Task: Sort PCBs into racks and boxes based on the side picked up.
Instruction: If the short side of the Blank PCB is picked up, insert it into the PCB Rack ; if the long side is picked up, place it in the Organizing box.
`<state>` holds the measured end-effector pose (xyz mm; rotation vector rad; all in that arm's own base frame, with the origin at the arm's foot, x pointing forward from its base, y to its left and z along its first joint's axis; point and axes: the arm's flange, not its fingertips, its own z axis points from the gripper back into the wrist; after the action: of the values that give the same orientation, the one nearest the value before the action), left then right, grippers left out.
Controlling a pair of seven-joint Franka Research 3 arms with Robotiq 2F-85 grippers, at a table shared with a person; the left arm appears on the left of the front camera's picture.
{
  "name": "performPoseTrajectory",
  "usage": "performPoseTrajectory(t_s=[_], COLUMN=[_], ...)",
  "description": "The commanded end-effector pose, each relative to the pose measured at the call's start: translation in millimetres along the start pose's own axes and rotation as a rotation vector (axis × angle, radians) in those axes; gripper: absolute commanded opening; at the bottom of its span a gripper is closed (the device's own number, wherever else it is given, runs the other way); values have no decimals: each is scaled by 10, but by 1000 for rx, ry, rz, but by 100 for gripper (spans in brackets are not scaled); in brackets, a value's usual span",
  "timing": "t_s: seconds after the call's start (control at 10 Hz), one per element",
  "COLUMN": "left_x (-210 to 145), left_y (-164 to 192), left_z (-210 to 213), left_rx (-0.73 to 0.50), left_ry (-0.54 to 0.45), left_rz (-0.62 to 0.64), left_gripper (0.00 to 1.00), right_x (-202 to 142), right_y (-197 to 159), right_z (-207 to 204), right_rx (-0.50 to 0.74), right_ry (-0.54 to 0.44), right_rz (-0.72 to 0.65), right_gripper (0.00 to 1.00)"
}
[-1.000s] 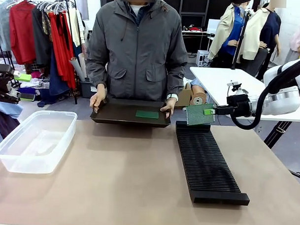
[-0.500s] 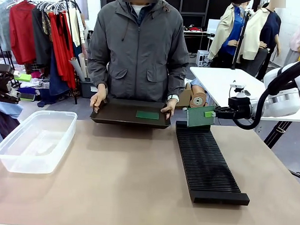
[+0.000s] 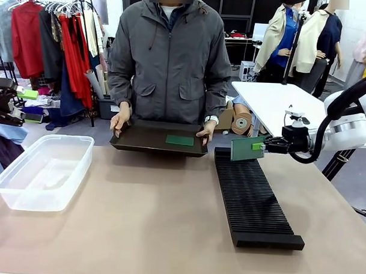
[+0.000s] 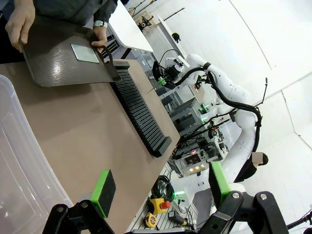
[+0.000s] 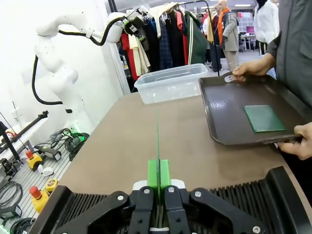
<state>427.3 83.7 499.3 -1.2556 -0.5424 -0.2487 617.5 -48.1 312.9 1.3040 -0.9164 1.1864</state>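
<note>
My right gripper (image 3: 258,145) is shut on a green PCB (image 3: 243,149), holding it upright just above the far end of the long black slotted rack (image 3: 253,196). In the right wrist view the held PCB (image 5: 157,144) shows edge-on between the green pads (image 5: 152,176), with the rack (image 5: 273,197) below. A second PCB (image 3: 180,140) lies flat on the dark tray (image 3: 141,141) that the person holds with both hands. The clear box (image 3: 43,168) sits at the left. My left gripper (image 4: 161,187) is open with nothing in it, above the table's left edge near the box (image 4: 19,165).
The person stands at the far side, with a hand (image 3: 118,121) on each end of the tray. A white table (image 3: 280,101) stands behind the right arm. Bare tabletop (image 3: 150,208) lies between box and rack.
The right gripper has moved down and slightly right with the PCB, closer to the rack's far end. The tray, box and left arm have stayed put.
</note>
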Motion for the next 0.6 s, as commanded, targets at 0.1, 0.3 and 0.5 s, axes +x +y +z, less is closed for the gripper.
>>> performPoseTrajectory(t_s=[0.1, 0.3, 0.5], left_x=[3, 3, 3], left_y=[-26, -26, -26], left_z=[4, 4, 4], left_rx=[-7, -7, -7], left_ry=[-4, -4, -4], left_rz=[9, 9, 9], left_gripper=[100, 100, 100], right_x=[-214, -374, -534], right_y=[68, 61, 31], right_z=[46, 66, 71], right_rx=[-20, -35, -55], right_ry=[-15, -23, -40], right_rz=[39, 41, 43], right_gripper=[0, 0, 0])
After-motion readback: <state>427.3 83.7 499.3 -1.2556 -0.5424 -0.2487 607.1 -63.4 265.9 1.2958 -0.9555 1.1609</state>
